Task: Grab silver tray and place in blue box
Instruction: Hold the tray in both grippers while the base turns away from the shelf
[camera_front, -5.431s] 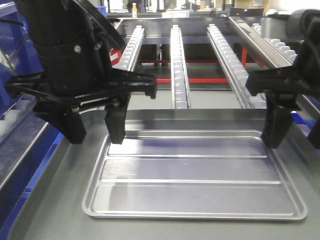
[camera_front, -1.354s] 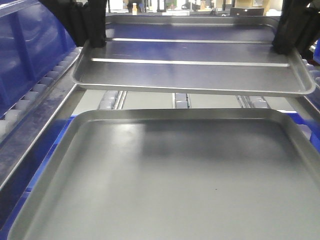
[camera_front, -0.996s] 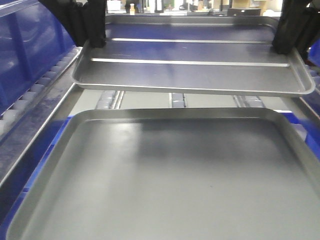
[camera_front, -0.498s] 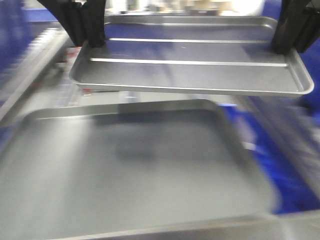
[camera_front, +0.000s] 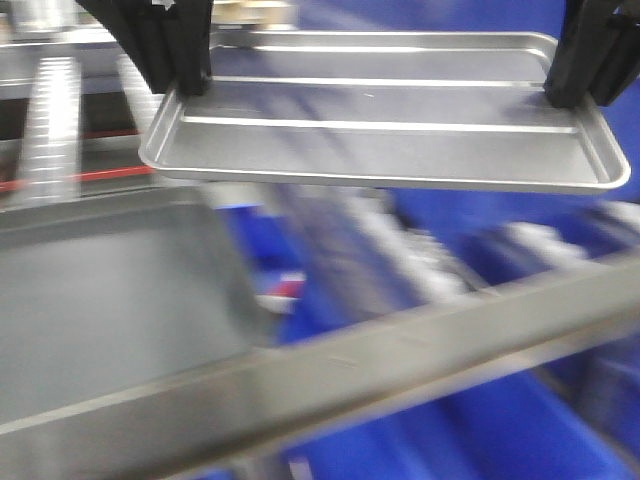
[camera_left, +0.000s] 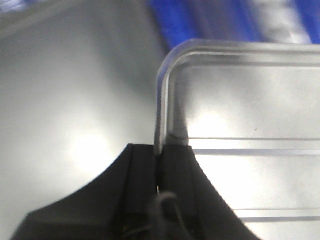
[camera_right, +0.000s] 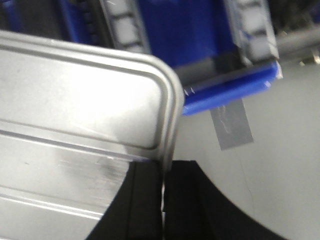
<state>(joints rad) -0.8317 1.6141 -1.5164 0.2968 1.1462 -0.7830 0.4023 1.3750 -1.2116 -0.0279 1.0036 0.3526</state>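
The silver tray (camera_front: 380, 140) hangs level in the air across the top of the front view, its two ridges showing. My left gripper (camera_front: 186, 85) is shut on its left rim near the far corner, and my right gripper (camera_front: 578, 92) is shut on its right rim. In the left wrist view the black jaws (camera_left: 160, 150) pinch the thin rim of the tray (camera_left: 250, 115). The right wrist view shows the same pinch (camera_right: 163, 167) beside the tray's rounded corner (camera_right: 75, 100). Blurred blue plastic (camera_front: 470, 430) lies below; I cannot make out the blue box's shape.
The larger dull-grey tray (camera_front: 100, 290) sits low on the left, also under the left wrist (camera_left: 75, 100). A metal rail (camera_front: 400, 350) crosses the front view diagonally. Roller tracks (camera_right: 122, 25) and a blue edge (camera_right: 230, 85) lie beneath the right wrist, beside grey floor with tape (camera_right: 232, 125).
Both grippers closed on the silver tray and lifted it off the grey tray. In the last second the scene below has swept left with heavy blur, while the tray stays fixed between the grippers.
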